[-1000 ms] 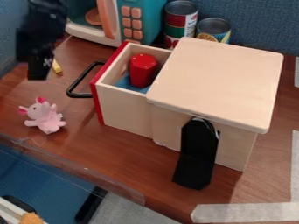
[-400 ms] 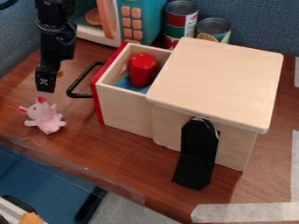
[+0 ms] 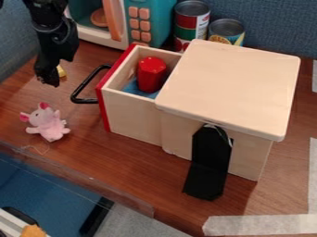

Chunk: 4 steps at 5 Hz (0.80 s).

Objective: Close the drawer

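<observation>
my hand (image 3: 47, 77) is hanging over the bench (image 3: 127, 169), near the black handle (image 3: 83, 88) but not touching. can't tell how far open it is; no held thing is showing. drawer (image 3: 133, 113) is sticking well out of the wooden box (image 3: 229, 88), so i'm judging the whole closing push is remaining. inside, a red block (image 3: 151, 74) is standing on blue lining (image 3: 132, 88), its top rising near rim level.
</observation>
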{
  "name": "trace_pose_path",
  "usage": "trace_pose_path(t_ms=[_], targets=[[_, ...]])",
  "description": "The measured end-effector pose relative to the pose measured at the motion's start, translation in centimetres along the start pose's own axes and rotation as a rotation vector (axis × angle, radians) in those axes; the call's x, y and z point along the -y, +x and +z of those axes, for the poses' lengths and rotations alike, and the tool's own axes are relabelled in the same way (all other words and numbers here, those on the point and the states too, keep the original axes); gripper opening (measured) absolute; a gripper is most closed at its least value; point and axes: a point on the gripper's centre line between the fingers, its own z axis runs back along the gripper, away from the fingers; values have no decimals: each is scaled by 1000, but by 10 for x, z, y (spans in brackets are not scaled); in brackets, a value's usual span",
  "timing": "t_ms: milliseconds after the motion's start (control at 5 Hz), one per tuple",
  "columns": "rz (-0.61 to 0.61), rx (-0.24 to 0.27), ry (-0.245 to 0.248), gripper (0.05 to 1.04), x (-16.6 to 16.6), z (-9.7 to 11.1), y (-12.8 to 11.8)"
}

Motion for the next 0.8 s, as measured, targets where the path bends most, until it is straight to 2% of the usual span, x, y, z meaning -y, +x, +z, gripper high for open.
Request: trace_pose_path(t_ms=[200, 600, 800], targets=[[9, -72, -14, 1001, -4, -17, -3], [-2, -73, -126, 1001, -5, -23, 16], [1, -43, -164, 1001, -11, -18, 24]])
